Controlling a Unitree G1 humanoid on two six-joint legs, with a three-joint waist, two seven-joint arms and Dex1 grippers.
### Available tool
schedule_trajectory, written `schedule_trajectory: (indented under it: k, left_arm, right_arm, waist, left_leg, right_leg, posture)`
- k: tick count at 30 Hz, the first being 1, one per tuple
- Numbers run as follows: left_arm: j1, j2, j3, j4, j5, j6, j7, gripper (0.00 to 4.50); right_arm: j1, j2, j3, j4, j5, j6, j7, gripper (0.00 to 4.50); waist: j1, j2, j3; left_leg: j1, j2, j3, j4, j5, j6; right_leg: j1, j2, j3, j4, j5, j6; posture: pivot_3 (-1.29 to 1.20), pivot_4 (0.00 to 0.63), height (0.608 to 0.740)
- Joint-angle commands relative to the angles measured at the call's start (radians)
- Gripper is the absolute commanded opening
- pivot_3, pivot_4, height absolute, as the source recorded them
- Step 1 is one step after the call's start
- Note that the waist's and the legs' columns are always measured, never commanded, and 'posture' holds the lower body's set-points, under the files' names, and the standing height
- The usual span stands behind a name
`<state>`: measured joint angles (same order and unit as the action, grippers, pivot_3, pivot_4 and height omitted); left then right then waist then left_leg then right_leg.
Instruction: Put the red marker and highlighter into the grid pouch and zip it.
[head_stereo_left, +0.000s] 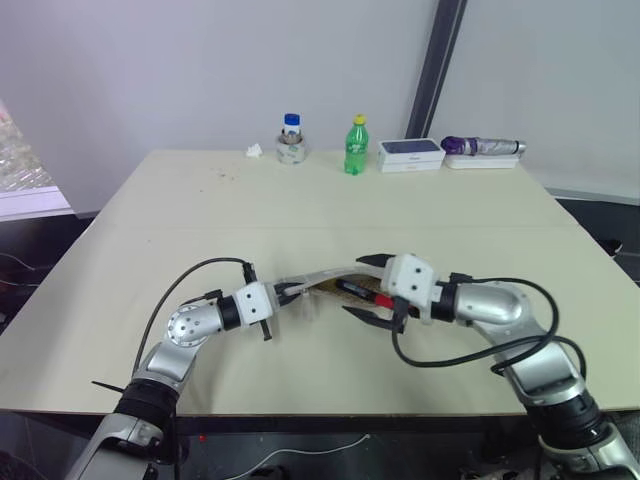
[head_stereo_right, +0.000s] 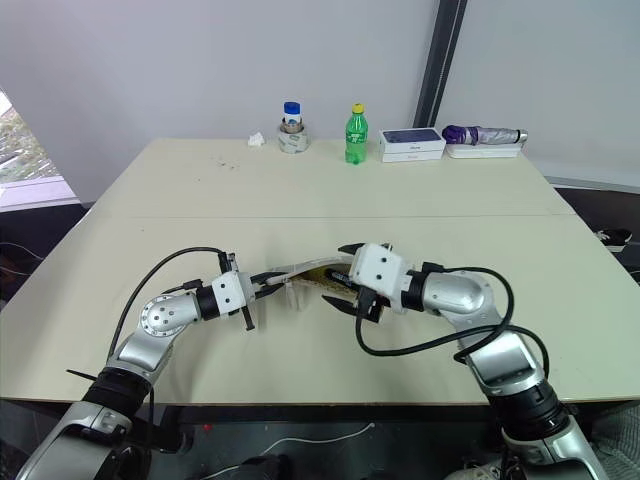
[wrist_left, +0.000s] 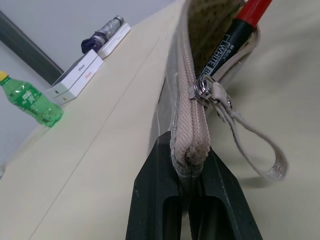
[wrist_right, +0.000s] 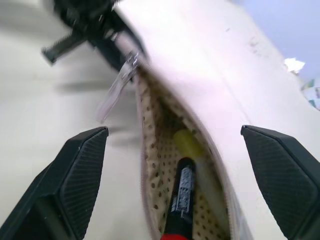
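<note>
I'm seeing the grid pouch (wrist_left: 186, 90) lying near the table's front edge, one end lifted off the surface, its zipper open and its dotted beige lining showing. The red marker (wrist_right: 181, 200), black-barrelled, is sticking out of the mouth red end first, and the highlighter (wrist_right: 187, 142) is lying deeper inside.

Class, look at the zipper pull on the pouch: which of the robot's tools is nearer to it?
Left. The left tool is shut on the grid pouch end just beside the zipper pull. The right tool hangs open at the far end, around the red marker.
</note>
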<state>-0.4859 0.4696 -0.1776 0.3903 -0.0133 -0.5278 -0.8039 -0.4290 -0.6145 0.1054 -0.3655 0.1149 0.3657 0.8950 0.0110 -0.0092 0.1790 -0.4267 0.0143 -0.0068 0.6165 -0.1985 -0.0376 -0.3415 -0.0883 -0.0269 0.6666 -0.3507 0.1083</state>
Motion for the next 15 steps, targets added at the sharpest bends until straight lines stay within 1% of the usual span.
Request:
schedule_trajectory:
  k: [1,4,6,8,9,11,12,13,15]
  left_arm:
    - [-0.008,0.003,0.023,-0.032,-0.023,0.001,0.001,0.0]
    - [-0.007,0.001,0.021,-0.029,-0.023,-0.002,0.0,0.0]
    - [-0.008,0.0,0.019,-0.026,-0.02,-0.004,0.0,0.0]
    - [-0.011,-0.003,0.017,-0.019,-0.018,-0.006,0.0,0.0]
    - [-0.013,-0.007,0.019,-0.017,-0.022,-0.005,0.0,0.0]
    - [-0.016,-0.006,0.018,-0.015,-0.017,-0.011,0.0,0.0]
    - [-0.017,-0.006,0.018,-0.014,-0.015,-0.014,0.0,0.0]
    - [-0.018,-0.007,0.018,-0.014,-0.014,-0.015,0.0,0.0]
    - [-0.02,-0.005,0.015,-0.013,-0.008,-0.021,-0.001,0.0]
  right_arm:
    - [0.026,-0.069,-0.041,-0.048,0.018,0.027,0.018,4.42]
    - [0.074,-0.119,-0.044,-0.07,0.033,0.042,0.036,4.42]
    - [0.094,-0.126,-0.063,-0.088,0.067,0.048,0.04,4.42]
    - [0.13,-0.142,-0.09,-0.091,0.088,0.048,0.046,3.91]
    - [0.155,-0.157,-0.094,-0.082,0.075,0.022,0.049,3.61]
    - [0.183,-0.164,-0.101,-0.073,0.067,0.014,0.033,2.61]
    - [0.188,-0.162,-0.104,-0.073,0.072,0.02,0.025,2.03]
    - [0.187,-0.16,-0.101,-0.074,0.069,0.024,0.015,1.59]
    - [0.181,-0.155,-0.088,-0.068,0.054,0.034,-0.005,1.59]
  waist:
    - [0.001,0.0,0.0]
    - [0.001,0.0,0.0]
    - [0.0,0.0,0.0]
    - [-0.002,0.0,0.0]
    - [-0.001,0.0,0.0]
    - [0.001,0.0,0.0]
    - [0.0,0.0,0.0]
    - [0.0,0.0,0.0]
    - [0.0,0.0,0.0]
  left_leg:
    - [0.0,0.0,0.0,0.0,0.0,0.0]
    - [0.0,0.0,0.0,0.0,0.0,0.0]
    - [0.0,0.0,0.0,0.0,0.0,0.0]
    - [0.0,0.0,0.0,0.0,0.0,0.0]
    - [0.0,0.0,0.0,0.0,0.0,0.0]
    - [0.0,0.0,0.0,0.0,0.0,0.0]
    - [0.0,0.0,0.0,0.0,0.0,0.0]
    - [0.0,0.0,0.0,0.0,0.0,0.0]
    - [0.0,0.0,0.0,0.0,0.0,0.0]
  right_leg:
    - [0.0,0.0,0.0,0.0,0.0,0.0]
    - [0.0,0.0,0.0,0.0,0.0,0.0]
    - [0.0,0.0,0.0,0.0,0.0,0.0]
    - [0.0,0.0,0.0,0.0,0.0,0.0]
    - [0.0,0.0,0.0,0.0,0.0,0.0]
    - [0.0,0.0,0.0,0.0,0.0,0.0]
    - [0.0,0.0,0.0,0.0,0.0,0.0]
    - [0.0,0.0,0.0,0.0,0.0,0.0]
    - [0.0,0.0,0.0,0.0,0.0,0.0]
  posture:
    - [0.0,0.15,0.74]
    - [0.0,0.15,0.74]
    - [0.0,0.15,0.74]
    - [0.0,0.15,0.74]
    - [0.0,0.15,0.74]
    - [0.0,0.15,0.74]
    - [0.0,0.15,0.74]
    - [0.0,0.15,0.74]
    - [0.0,0.15,0.74]
